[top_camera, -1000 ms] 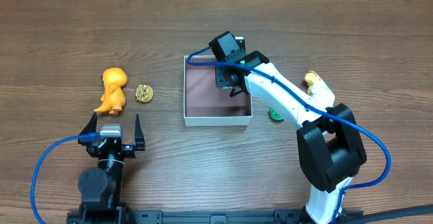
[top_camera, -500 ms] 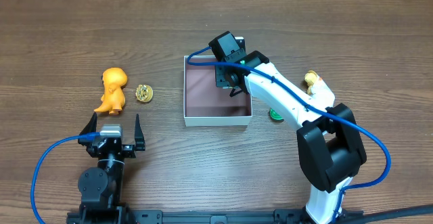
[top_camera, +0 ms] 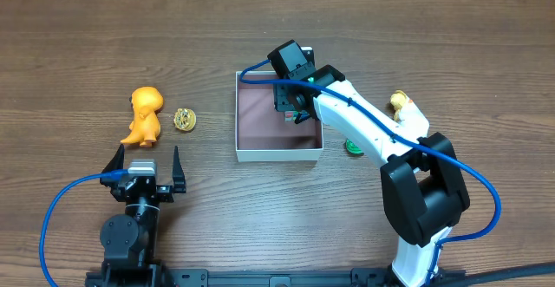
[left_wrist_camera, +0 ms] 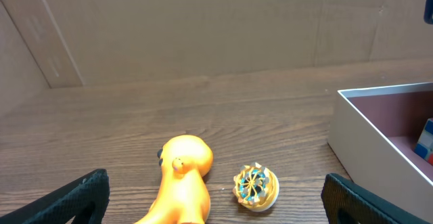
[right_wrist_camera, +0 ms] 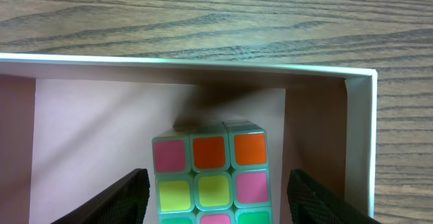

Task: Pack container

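Overhead view of a wooden table (top_camera: 104, 27) with two robot arms. A shallow square container (top_camera: 277, 155) with white walls and a pinkish-brown floor sits in the middle. The right gripper (top_camera: 292, 109) reaches down into it near the far right corner. Its wrist camera shows a colourful puzzle cube (right_wrist_camera: 210, 176) inside the container, close to two walls. The black fingers (right_wrist_camera: 128, 197) are spread on either side of the cube with a gap on each side, so the cube appears to be let go, packed into the corner to leave room for more toys. The left gripper (top_camera: 146, 154) waits near the table's front edge, jaws wide and holding nothing. Just beyond it lie an orange dinosaur toy (top_camera: 144, 114) and a small gold wheel-shaped toy (top_camera: 184, 119), both outside the container and likely next to be packed
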`<action>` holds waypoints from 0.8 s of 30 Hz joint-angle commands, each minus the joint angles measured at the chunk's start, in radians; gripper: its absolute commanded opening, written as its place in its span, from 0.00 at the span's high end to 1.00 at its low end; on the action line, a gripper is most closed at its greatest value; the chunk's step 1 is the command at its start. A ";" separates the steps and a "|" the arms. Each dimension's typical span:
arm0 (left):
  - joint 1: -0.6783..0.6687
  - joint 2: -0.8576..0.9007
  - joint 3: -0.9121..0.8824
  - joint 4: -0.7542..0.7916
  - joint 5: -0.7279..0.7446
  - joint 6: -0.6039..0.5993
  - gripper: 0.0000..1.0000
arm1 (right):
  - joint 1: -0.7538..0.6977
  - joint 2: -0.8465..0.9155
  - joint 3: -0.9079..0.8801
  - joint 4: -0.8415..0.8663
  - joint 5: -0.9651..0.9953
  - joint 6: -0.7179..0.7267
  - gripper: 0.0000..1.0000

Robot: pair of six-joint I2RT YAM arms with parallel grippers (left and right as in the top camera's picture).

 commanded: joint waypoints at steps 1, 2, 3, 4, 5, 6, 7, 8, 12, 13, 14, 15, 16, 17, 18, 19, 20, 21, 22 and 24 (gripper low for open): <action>0.006 -0.003 -0.003 0.003 0.015 -0.008 0.00 | -0.005 0.008 0.010 0.002 0.013 0.001 0.32; 0.006 -0.003 -0.003 0.002 0.015 -0.008 0.00 | -0.005 0.008 0.016 0.000 0.013 0.000 0.32; 0.006 -0.003 -0.003 0.003 0.015 -0.008 0.00 | -0.005 0.008 0.030 -0.008 0.013 0.000 0.32; 0.006 -0.003 -0.003 0.003 0.015 -0.008 0.00 | -0.005 0.008 0.047 -0.018 0.013 0.000 0.32; 0.006 -0.003 -0.003 0.002 0.015 -0.008 0.00 | -0.005 0.008 0.066 -0.030 0.013 0.000 0.32; 0.006 -0.003 -0.003 0.002 0.015 -0.008 0.00 | -0.005 0.006 0.093 -0.048 0.013 0.000 0.32; 0.006 -0.003 -0.003 0.003 0.015 -0.008 0.00 | -0.004 0.006 0.115 -0.063 0.012 -0.004 0.32; 0.006 -0.003 -0.003 0.003 0.015 -0.008 0.00 | -0.004 0.006 0.136 -0.078 0.005 -0.013 0.32; 0.006 -0.003 -0.003 0.002 0.015 -0.008 0.00 | -0.002 0.006 0.210 -0.132 -0.071 -0.079 0.34; 0.006 -0.003 -0.003 0.002 0.015 -0.008 0.00 | 0.002 0.006 0.225 -0.145 -0.077 -0.083 0.38; 0.006 -0.003 -0.003 0.003 0.015 -0.008 0.00 | 0.003 0.006 0.234 -0.155 -0.078 -0.083 0.45; 0.006 -0.003 -0.003 0.003 0.015 -0.008 0.00 | 0.004 0.006 0.241 -0.164 -0.084 -0.085 0.51; 0.006 -0.003 -0.003 0.003 0.015 -0.008 0.00 | 0.004 0.006 0.244 -0.172 -0.093 -0.087 0.59; 0.006 -0.003 -0.003 0.003 0.015 -0.009 0.00 | 0.004 0.006 0.244 -0.182 -0.114 -0.087 0.74; 0.006 -0.003 -0.003 0.003 0.015 -0.008 0.00 | 0.004 0.006 0.244 -0.194 -0.136 -0.087 0.85; 0.006 -0.003 -0.003 0.003 0.015 -0.008 0.00 | 0.004 0.006 0.244 -0.205 -0.152 -0.087 0.92; 0.006 -0.003 -0.003 0.002 0.015 -0.008 0.00 | 0.004 0.006 0.242 -0.222 -0.171 -0.086 0.96; 0.006 -0.003 -0.003 0.003 0.015 -0.008 0.00 | 0.004 0.006 0.242 -0.233 -0.176 -0.086 0.96; 0.006 -0.003 -0.003 0.003 0.015 -0.008 0.00 | 0.005 0.006 0.242 -0.243 -0.175 -0.086 0.96; 0.006 -0.003 -0.003 0.003 0.015 -0.008 0.00 | 0.005 0.007 0.240 -0.247 -0.184 -0.092 0.96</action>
